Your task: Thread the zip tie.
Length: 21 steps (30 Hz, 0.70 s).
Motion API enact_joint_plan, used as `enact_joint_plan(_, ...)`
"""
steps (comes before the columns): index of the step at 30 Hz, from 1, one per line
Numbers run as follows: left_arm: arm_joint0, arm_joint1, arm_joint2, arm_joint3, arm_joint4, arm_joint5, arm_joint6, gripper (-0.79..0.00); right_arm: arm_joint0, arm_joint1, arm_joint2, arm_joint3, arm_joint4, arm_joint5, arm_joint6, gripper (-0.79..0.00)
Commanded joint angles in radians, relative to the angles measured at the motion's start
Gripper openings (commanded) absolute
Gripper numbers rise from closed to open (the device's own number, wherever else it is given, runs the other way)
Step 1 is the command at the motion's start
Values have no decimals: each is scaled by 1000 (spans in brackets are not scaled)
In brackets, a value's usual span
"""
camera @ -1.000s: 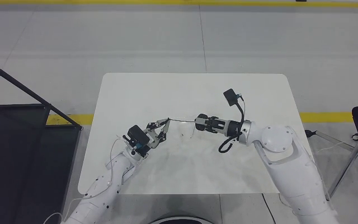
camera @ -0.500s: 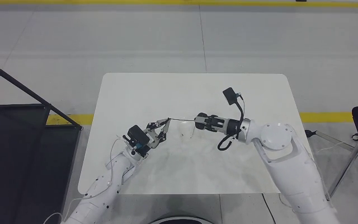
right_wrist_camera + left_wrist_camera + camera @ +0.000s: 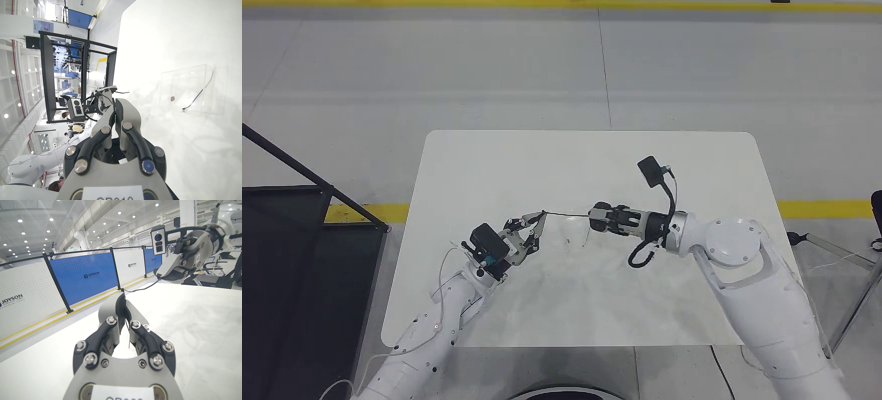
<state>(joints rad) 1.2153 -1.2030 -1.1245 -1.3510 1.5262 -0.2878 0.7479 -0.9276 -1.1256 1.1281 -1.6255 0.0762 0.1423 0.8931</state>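
Top view, versus a second ago: the right gripper (image 3: 594, 216) is sitting slightly further left in the frame, and its wrist camera block is sitting slightly up and to the left too. The left gripper (image 3: 537, 218) is staying where it was, left of centre. The zip tie (image 3: 564, 214) is still stretching between the two as a thin black line just left of frame centre, above the white table (image 3: 692, 180).

Jaws: the left gripper is closing tight on the zip tie. In the left wrist view the strap is coming out past the fingertips in the middle of the frame and a loose end is hanging down between the fingers. The right gripper is also pinching the zip tie, its jaws closed, with the strap leaving its tips at the upper right of the left wrist view. The strap is sagging a little between the two grippers and is not touching the table.

Containers: a clear box (image 3: 181, 75) is standing on the table, at the right middle of the right wrist view, and in the top view just below the stretched strap. Inside it a second tie (image 3: 198, 94) is lying curved and black, leaning toward one wall. A brown speck (image 3: 172, 98) is showing at the box; cannot tell if it is inside or on the wall
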Motion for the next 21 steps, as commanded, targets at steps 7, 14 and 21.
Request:
enact_joint_plan(7, 0, 0, 0, 0, 0, 0, 0, -785, 2, -1, -3, -1, 5, 6, -6, -785)
enact_joint_plan(14, 0, 0, 0, 0, 0, 0, 0, -785, 6, -2, -8, -1, 6, 18, -11, -785)
enact_joint_plan(21, 0, 0, 0, 0, 0, 0, 0, -785, 6, -3, -8, -4, 21, 10, -18, -785)
